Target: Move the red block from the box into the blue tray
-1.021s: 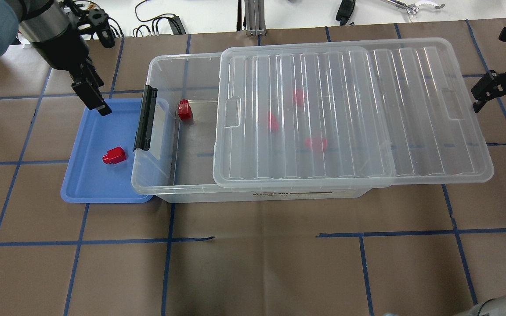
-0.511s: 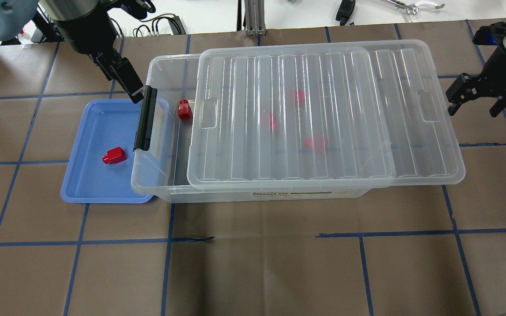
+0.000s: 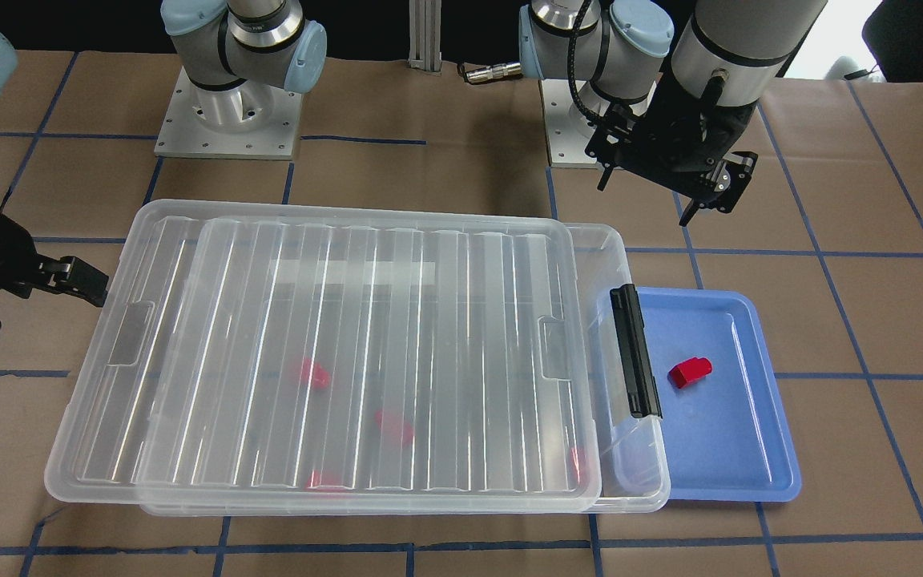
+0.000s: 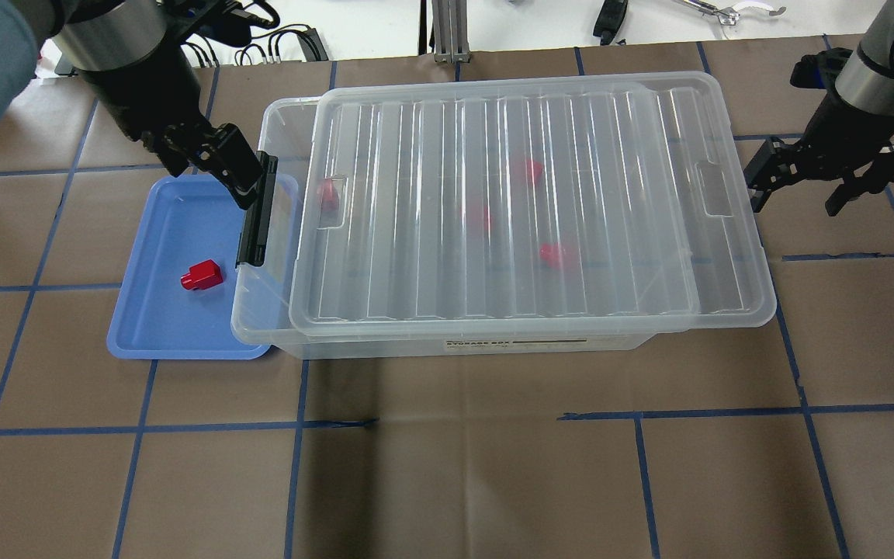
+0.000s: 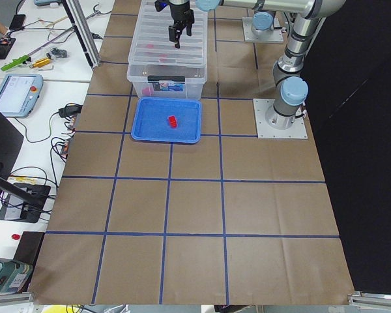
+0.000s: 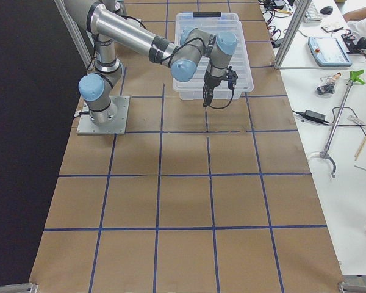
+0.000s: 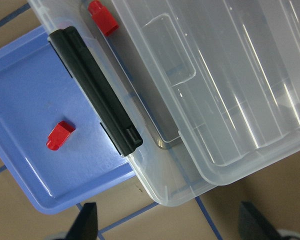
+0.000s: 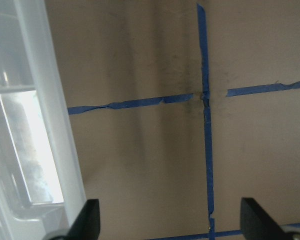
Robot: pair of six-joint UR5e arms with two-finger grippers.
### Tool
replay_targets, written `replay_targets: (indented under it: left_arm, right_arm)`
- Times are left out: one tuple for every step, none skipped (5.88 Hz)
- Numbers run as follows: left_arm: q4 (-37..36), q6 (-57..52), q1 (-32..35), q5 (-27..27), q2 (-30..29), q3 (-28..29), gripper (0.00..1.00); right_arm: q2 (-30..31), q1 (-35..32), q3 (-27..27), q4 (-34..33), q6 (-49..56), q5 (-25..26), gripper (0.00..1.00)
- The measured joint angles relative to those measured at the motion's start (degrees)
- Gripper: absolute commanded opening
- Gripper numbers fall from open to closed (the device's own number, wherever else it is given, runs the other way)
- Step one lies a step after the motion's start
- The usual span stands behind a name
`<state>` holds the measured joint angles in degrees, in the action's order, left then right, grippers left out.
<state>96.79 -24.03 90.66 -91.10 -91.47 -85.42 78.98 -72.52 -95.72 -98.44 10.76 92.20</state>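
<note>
One red block [image 4: 202, 275] lies in the blue tray [image 4: 156, 326], left of the box [image 4: 261, 330]; it also shows in the front view [image 3: 690, 372] and the left wrist view [image 7: 60, 135]. The ribbed lid [image 4: 524, 140] covers nearly all of the box. Several more red blocks show blurred through it, one near the latch end [image 4: 328, 192]. My left gripper [image 4: 233, 167] is open and empty high above the table. My right gripper [image 4: 798, 194] is open and empty, close beside the lid's right edge.
The box's left end overlaps the tray's right side. Brown paper with blue tape lines covers the table [image 4: 447, 466]. Cables and tools lie beyond the table's far edge. Both arm bases [image 3: 229, 120] stand on the robot's side.
The lid has slid left over the box's open end and now covers the red block near the latch. My right gripper followed it left. My left gripper moved right and up.
</note>
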Motion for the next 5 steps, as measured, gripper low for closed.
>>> replay_targets:
  left_arm:
    - [-1.17, 8.21, -0.38, -0.28, 1.45, -1.11, 0.98]
    - [-3.01, 15.43, -1.18, -0.36, 2.17, -1.44, 0.98]
    - [-4.19, 18.42, -1.87, -0.42, 2.45, -1.49, 0.98]
    - [-4.69, 19.98, -2.14, -0.49, 2.64, -1.48, 0.98]
    - [-4.73, 21.13, -2.21, -0.54, 2.83, -1.52, 0.98]
  right_arm:
    - [0.08, -2.07, -0.12, -0.02, -2.25, 0.0, 1.0]
    - [0.11, -4.04, -0.09, -0.12, -4.06, 0.0, 1.0]
    - [0.24, -5.34, 0.21, -0.17, -5.02, 0.21, 1.0]
    - [0.81, -5.84, 1.34, 0.27, -5.3, 0.56, 1.0]
    - [1.54, -6.29, 4.82, 2.7, -5.37, 0.72, 1.0]
